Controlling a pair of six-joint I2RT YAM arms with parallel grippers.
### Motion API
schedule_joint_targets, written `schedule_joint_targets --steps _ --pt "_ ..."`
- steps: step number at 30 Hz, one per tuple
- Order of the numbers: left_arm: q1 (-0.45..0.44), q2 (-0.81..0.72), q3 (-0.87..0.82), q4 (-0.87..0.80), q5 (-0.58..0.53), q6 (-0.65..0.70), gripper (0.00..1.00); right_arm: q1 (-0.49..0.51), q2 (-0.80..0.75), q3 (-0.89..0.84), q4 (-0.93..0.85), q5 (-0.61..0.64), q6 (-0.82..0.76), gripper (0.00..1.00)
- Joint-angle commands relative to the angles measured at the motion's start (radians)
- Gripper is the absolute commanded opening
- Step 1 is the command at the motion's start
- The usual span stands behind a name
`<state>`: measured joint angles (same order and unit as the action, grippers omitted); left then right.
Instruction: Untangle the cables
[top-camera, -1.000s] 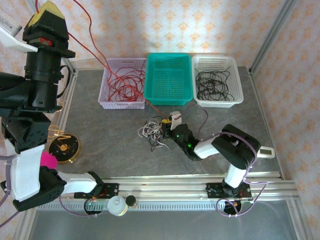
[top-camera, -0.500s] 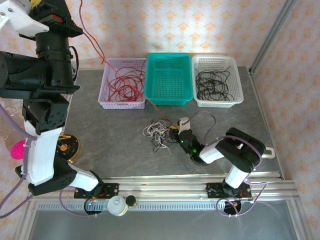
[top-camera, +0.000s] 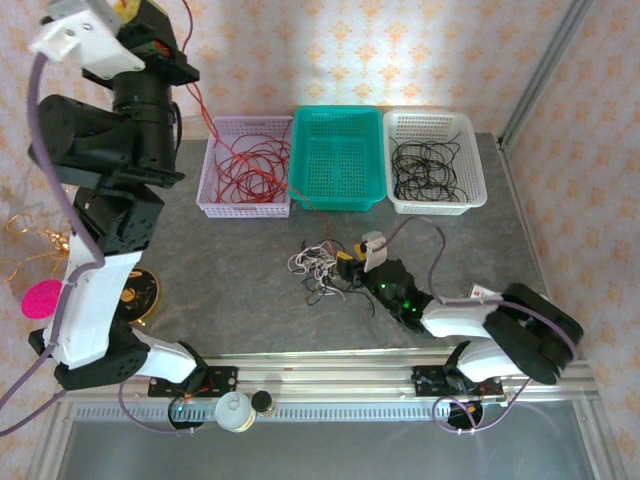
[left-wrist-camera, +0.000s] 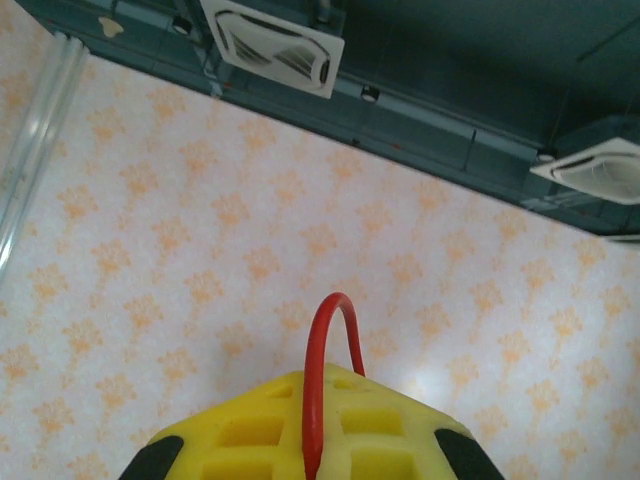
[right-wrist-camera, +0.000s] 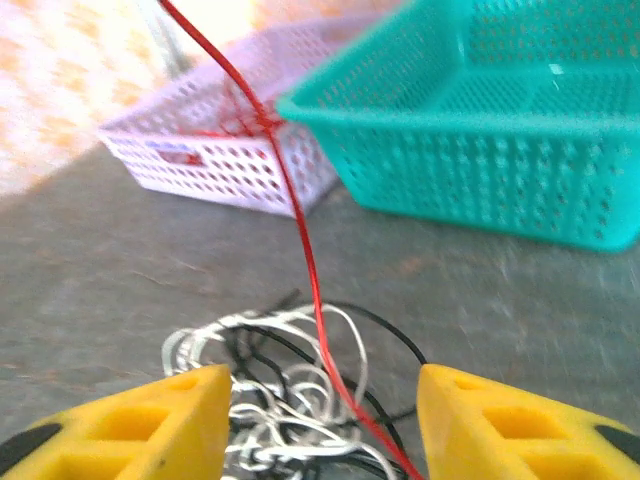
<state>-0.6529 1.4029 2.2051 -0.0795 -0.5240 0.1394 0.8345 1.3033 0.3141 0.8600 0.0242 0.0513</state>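
Left claw (left-wrist-camera: 312, 425), pressed together on the red cable (left-wrist-camera: 335, 315), which arches out above its yellow fingers. Over the last second the left arm swings inward, so this claw now stands high over the far left of the surface (top-camera: 230, 270). The red cable runs down from it to the lilac basket (top-camera: 220, 205) and on toward the clump of cables (top-camera: 318, 266). The right arm meanwhile stretches out low, while the right claw (right-wrist-camera: 322, 400) stays at the clump, fingers spread, the red strand passing between them unpinched.

The left claw's height suggests the red cable is being drawn out of the clump; the white and black strands remain knotted mid-surface, in front of the teal basket (top-camera: 337, 110).

Hard to make out:
- The left claw is cut off at the top edge of the overhead view.
- Whether the red strand has come free of the clump cannot be told, as the right claw covers that spot.
- The baskets in the right wrist view are blurred.
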Motion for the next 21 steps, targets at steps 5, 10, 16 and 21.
schedule_joint_targets --steps 5,10,16,21 --pt "0.003 0.013 -0.003 -0.008 0.045 -0.002 0.00 -0.002 -0.226 0.046 -0.208 -0.108 -0.134 0.56" --pt "0.004 0.043 0.007 0.029 0.033 0.023 0.00 -0.002 -0.234 0.096 -0.245 -0.136 -0.098 0.56" --pt "0.006 0.051 -0.002 0.016 0.039 0.018 0.00 -0.002 -0.164 0.219 -0.267 -0.200 -0.162 0.57" --pt "0.055 0.071 -0.053 0.119 -0.005 0.105 0.00 -0.002 -0.104 0.335 -0.374 -0.245 -0.120 0.56"
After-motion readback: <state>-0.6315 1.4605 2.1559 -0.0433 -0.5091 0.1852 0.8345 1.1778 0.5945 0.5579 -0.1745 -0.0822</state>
